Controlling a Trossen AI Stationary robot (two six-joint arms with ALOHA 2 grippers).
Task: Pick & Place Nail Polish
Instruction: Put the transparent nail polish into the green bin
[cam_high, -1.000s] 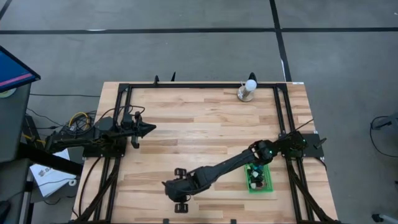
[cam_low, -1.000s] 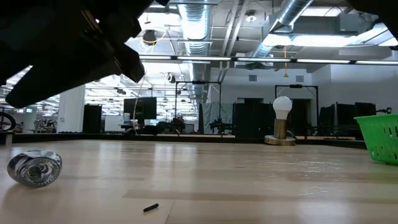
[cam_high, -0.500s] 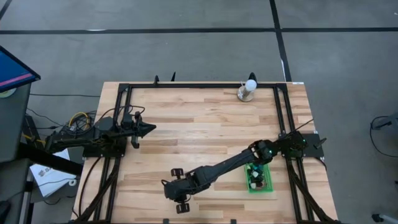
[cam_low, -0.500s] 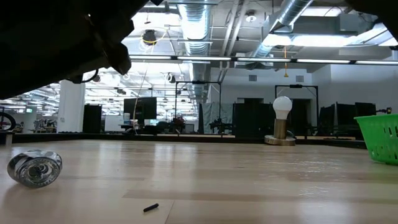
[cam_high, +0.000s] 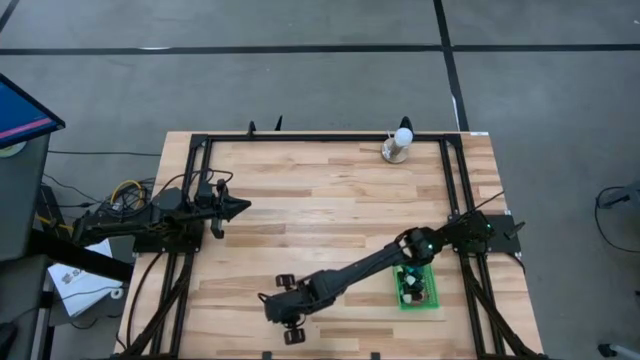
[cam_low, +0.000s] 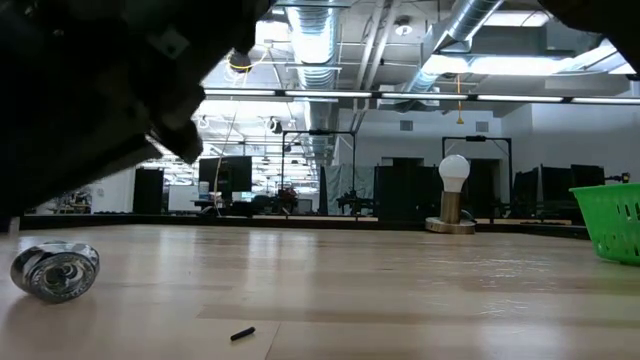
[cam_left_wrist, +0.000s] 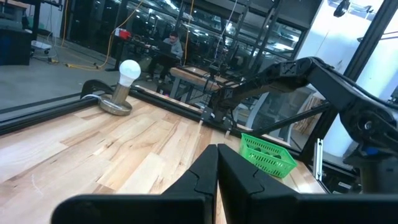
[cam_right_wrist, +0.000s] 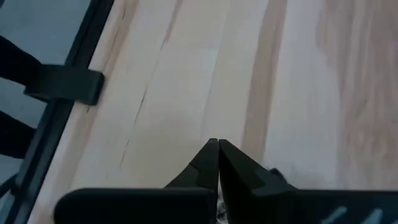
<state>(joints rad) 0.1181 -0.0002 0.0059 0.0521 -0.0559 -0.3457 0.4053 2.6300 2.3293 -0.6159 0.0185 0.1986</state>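
Several nail polish bottles (cam_high: 410, 288) already lie in the green basket (cam_high: 432, 290) at the table's right edge — placement appears well advanced. The right gripper (cam_right_wrist: 217, 151), at the near centre, is clenched on nothing visible. The left gripper (cam_left_wrist: 216, 163) waits at the left, fingers together. Bottle count is unreadable — remaining pieces cannot be confirmed.

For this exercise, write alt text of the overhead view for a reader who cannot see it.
The right arm stretches across a wooden table toward its near edge, its gripper low over the boards, beside a green basket. The left gripper waits at the left side, and a white ball on a metal base stands at the far edge.
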